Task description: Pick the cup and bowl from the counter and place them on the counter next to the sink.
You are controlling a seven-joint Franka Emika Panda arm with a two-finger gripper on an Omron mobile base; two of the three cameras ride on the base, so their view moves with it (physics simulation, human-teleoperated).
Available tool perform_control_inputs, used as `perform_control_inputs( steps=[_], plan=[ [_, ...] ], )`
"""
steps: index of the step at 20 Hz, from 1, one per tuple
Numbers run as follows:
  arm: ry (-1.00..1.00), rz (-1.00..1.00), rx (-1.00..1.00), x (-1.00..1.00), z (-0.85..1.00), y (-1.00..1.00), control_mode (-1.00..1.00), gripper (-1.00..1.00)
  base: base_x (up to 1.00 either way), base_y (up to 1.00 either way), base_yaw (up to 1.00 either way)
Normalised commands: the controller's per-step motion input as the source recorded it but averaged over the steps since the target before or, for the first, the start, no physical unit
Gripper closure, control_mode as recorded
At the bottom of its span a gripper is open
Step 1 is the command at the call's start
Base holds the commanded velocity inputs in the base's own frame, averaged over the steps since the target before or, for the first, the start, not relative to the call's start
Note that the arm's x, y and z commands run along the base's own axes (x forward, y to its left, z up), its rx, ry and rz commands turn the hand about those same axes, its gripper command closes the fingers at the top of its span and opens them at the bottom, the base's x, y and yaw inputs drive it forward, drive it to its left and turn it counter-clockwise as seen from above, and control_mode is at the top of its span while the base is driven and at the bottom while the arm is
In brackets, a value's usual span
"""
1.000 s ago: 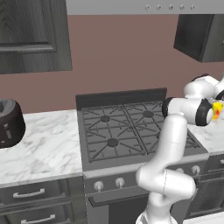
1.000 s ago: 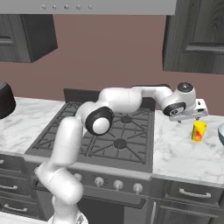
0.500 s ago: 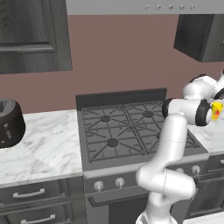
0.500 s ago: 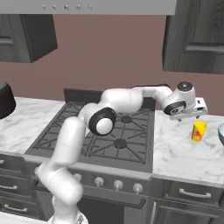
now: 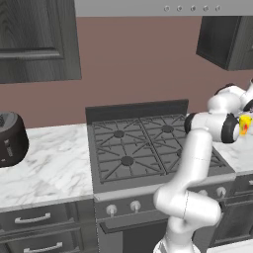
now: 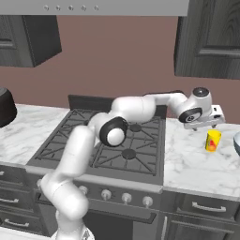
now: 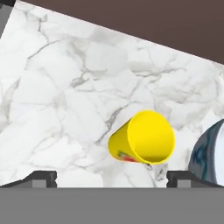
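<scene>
The small yellow cup (image 6: 213,140) with a red-orange mark stands upright on the white marble counter (image 6: 187,161), right of the stove. My gripper (image 6: 207,125) hovers just above and behind the cup, apart from it. In the hand view the cup (image 7: 142,138) lies between my gripper's (image 7: 113,178) widely spread fingertips (image 7: 41,177); the gripper is open and holds nothing. The pale grey-blue bowl (image 6: 237,143) sits right of the cup, cut off by the frame edge; its rim (image 7: 209,153) shows beside the cup. In the left base view the cup (image 5: 244,123) peeks from behind my forearm. The sink is out of view.
The dark gas stove (image 6: 124,140) lies left of the cup, under my arm. A dark round appliance (image 5: 10,138) stands on the left counter stretch (image 5: 49,170). Wall cabinets (image 6: 211,37) hang above. Bare marble (image 7: 65,87) stretches behind the cup.
My hand has shifted only a little above the cup. The cup and the bowl have stayed where they were.
</scene>
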Motion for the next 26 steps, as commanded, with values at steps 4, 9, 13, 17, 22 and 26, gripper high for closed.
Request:
perform_control_inputs(
  steps=[4, 9, 13, 17, 22, 26],
  plan=[
    [0.05, 0.0, 0.03, 0.04, 0.0, -0.11, -1.0, -1.0, 0.0, 0.0, 0.0],
    [0.01, 0.0, 0.04, 0.09, -0.07, -0.02, -1.0, -1.0, 0.0, 0.0, 0.0],
    [0.0, 0.0, 0.05, 0.07, -0.11, 0.0, -1.0, -1.0, 0.0, 0.0, 0.0],
    [0.0, 0.0, 0.05, 0.02, -0.11, 0.0, -1.0, -1.0, 0.0, 0.0, 0.0],
    [0.0, 0.0, 0.02, 0.0, -0.09, 0.0, -1.0, -1.0, 0.0, 0.0, 0.0],
    [0.0, 0.0, 0.01, 0.0, -0.17, 0.0, -1.0, -1.0, 0.0, 0.0, 0.0]
  ],
)
